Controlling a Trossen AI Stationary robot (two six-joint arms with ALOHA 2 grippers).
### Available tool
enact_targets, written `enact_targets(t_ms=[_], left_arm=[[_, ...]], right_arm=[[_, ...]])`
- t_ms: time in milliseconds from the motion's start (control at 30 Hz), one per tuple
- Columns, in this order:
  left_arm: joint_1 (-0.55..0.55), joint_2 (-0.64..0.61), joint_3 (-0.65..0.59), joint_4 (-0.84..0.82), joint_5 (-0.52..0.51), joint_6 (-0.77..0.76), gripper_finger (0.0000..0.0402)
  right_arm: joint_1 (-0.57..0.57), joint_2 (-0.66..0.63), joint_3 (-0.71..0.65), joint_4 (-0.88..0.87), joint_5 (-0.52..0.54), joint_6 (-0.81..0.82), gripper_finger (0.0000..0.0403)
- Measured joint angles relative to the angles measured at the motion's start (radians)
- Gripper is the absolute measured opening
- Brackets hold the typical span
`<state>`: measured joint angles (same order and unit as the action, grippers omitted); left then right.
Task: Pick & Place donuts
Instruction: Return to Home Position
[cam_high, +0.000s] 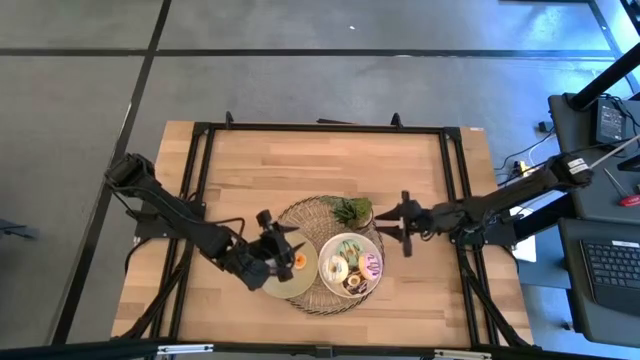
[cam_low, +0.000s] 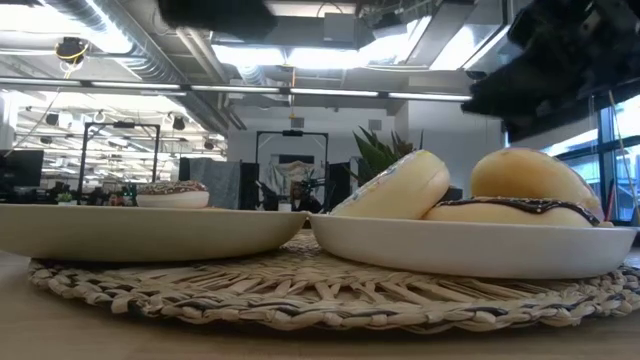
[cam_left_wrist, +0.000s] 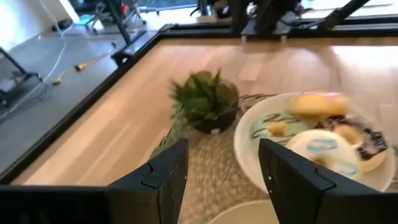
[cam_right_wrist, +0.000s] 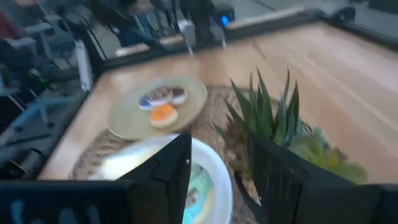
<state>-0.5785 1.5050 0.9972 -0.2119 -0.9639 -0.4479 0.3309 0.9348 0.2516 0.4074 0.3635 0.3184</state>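
Both pairs of jaws stand open with nothing between them — the wrist views settle that, where the high view gives only dark shapes. The left gripper (cam_left_wrist: 222, 158) hangs over the tan plate (cam_high: 305, 281) and hides most of it from above; only an orange donut (cam_high: 300, 262) peeks out beside the fingers. The right wrist view shows that plate in full, with the orange donut and two darker-iced donuts (cam_right_wrist: 158, 97) just behind it. The right gripper (cam_right_wrist: 219, 149) hovers off the right edge of the woven mat (cam_high: 300, 215), near the plant (cam_high: 351, 210) and clear of both plates. The white plate (cam_high: 325, 250) sits just beside the tan one on the mat and holds the other donuts, packed against one another — a cream one (cam_high: 337, 268), a purple-striped one (cam_high: 372, 264), mint and chocolate among them. Only the low view shows the heap from the side: two pale donuts (cam_low: 395, 185) lean together above the white plate's rim, and a single sprinkled donut (cam_low: 172, 190) shows on the other plate. The exact count on the white plate I cannot tell
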Motion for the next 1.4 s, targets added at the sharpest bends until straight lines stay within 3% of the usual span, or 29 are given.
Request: enact_targets(t_ms=[133,267,500,633,767,867,1000,1100,1400], left_arm=[[0.004,-0.100,-0.114,0.006,-0.004,-0.093,0.0193],[0.005,-0.239,-0.281,0.115,0.018,-0.164,0.0193],[0.019,-0.459,-0.555,0.497,0.271,-0.002,0.0189],[0.035,-0.562,-0.678,0.644,0.323,0.078,0.0193],[0.068,-0.702,-0.750,0.618,0.334,0.109,0.0193],[0.122,-0.838,-0.772,0.498,0.347,0.119,0.0190],[0.189,-0.985,-0.790,0.402,0.428,0.130,0.0190],[0.226,-1.063,-0.813,0.410,0.520,0.185,0.0192],[0.319,-1.195,-0.951,0.488,0.613,0.216,0.0189]], right_arm=[[0.000,-0.090,0.000,-0.074,-0.049,-0.058,0.0156],[0.000,-0.183,0.000,-0.212,-0.048,-0.051,0.0156],[0.000,-0.318,0.000,-0.319,0.029,-0.112,0.0156],[0.000,-0.350,-0.006,-0.318,0.035,-0.117,0.0156],[0.000,-0.349,-0.047,-0.300,0.035,-0.086,0.0156],[0.000,-0.355,-0.099,-0.229,0.036,-0.087,0.0156],[-0.001,-0.378,-0.158,-0.119,0.038,-0.092,0.0156],[-0.001,-0.402,-0.187,-0.100,0.055,-0.089,0.0156],[-0.001,-0.463,-0.240,0.001,0.118,-0.128,0.0156]])
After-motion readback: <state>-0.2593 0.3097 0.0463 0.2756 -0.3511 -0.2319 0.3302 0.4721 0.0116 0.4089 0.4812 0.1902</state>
